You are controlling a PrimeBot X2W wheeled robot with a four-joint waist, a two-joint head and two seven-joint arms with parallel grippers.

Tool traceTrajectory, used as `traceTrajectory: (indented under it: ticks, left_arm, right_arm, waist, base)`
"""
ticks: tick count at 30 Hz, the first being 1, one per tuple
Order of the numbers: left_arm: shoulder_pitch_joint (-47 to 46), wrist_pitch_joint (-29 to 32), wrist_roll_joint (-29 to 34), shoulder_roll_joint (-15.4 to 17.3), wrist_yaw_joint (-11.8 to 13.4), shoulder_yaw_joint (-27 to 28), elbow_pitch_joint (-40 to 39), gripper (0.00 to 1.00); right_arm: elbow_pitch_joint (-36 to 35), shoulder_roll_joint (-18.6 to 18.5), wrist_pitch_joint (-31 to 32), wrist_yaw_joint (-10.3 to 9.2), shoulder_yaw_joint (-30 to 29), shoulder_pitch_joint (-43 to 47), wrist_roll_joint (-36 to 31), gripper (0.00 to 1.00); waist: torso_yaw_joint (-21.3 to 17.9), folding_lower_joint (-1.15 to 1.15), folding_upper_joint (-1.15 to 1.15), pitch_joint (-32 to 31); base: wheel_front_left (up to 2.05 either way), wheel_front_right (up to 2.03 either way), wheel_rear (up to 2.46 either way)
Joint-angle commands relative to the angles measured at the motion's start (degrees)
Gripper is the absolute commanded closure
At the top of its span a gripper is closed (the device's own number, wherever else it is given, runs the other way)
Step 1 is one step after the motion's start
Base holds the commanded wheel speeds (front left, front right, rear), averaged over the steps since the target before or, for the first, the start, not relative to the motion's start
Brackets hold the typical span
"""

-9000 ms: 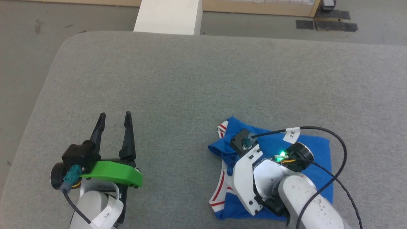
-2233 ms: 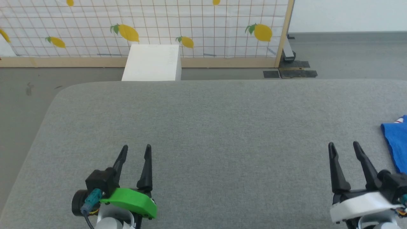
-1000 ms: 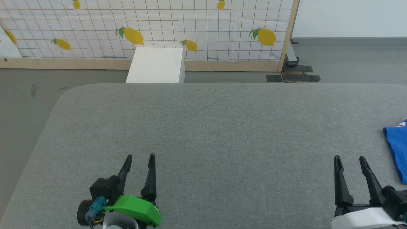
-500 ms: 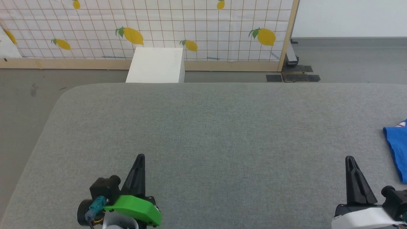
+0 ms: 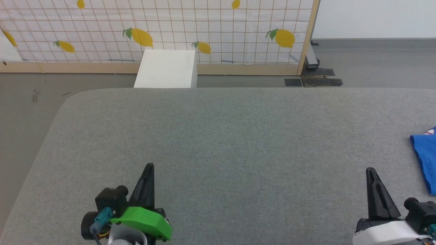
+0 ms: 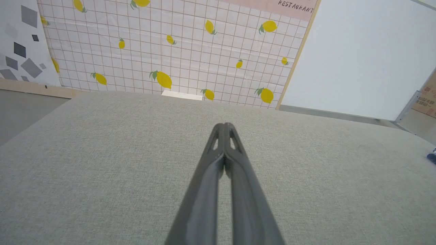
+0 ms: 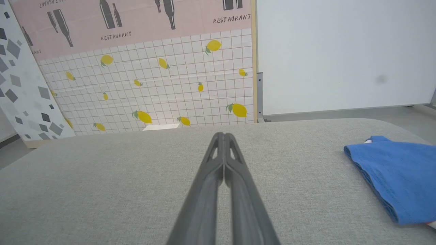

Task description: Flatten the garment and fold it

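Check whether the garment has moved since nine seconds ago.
Yes. The garment now lies farther right from the rounded left corner of the table, to the right of the shut right gripper; earlier it lay mid-table.

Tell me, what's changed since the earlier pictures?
The right gripper, earlier down on the garment, has come off it and drawn back. Both it and the left gripper snapped shut in the last second, empty. The garment stays folded on the grey table.

I see the garment point(image 5: 425, 158), royal blue and folded flat, lying at the counter's point(image 5: 218, 136) right edge, red-striped trim point(image 5: 432, 131) peeking out behind.
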Motion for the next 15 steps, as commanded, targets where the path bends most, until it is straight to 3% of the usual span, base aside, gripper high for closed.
traceTrajectory:
  ticks: [1,15]
  left_arm:
    - [0.25,0.27,1.26,-0.02,0.43,0.3,-0.5,1.0]
    - [0.48,1.89,2.97,-0.04,0.86,1.04,-1.97,1.0]
  right_arm:
    - [-0.36,0.03,0.43,-0.01,0.24,-0.76,-0.69,1.0]
    - [-0.72,0.06,2.0,-0.02,1.01,-1.51,-1.77,1.0]
  waist:
    - [-0.01,0.0,0.03,0.03]
    - [-0.14,0.0,0.06,0.28]
  base:
    - [0.0,0.0,0.0]
    - [0.0,0.0,0.0]
